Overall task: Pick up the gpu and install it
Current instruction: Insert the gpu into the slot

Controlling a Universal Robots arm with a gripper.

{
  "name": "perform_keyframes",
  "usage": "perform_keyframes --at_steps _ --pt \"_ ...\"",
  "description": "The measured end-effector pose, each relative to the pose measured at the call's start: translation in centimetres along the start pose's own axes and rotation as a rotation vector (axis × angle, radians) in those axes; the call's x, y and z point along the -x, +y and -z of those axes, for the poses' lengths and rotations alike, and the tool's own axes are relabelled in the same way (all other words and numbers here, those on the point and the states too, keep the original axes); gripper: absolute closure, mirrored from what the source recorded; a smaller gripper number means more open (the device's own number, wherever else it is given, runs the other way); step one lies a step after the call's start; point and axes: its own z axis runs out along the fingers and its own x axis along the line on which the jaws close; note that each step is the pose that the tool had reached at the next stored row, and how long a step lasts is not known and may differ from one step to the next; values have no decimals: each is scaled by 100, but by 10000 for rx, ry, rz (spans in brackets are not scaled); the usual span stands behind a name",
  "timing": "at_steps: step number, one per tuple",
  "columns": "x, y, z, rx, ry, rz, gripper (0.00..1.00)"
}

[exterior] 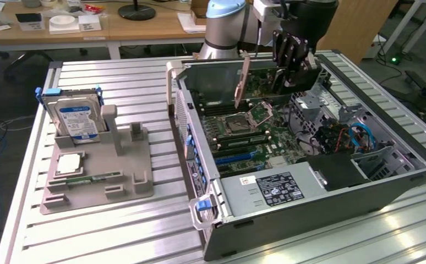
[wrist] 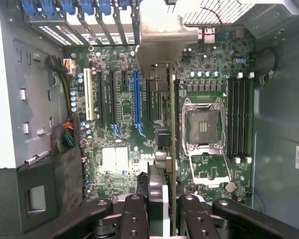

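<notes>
green gpu hangs on edge over the motherboard inside the open computer case, silver bracket toward the slotted rear wall. black fingers of the gripper pinch the card's two faces. at the exterior view's left, a hard drive stands in a grey holder on the slatted worktop.

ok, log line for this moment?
gripper: shut on green gpu card with silver bracket | card: upright above green motherboard in open grey computer case | seated: not yet
</notes>
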Motion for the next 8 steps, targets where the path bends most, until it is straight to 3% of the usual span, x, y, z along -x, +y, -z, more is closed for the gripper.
perform_keyframes --at_steps 8 --pt "-12 73 1 0 0 -1 72"
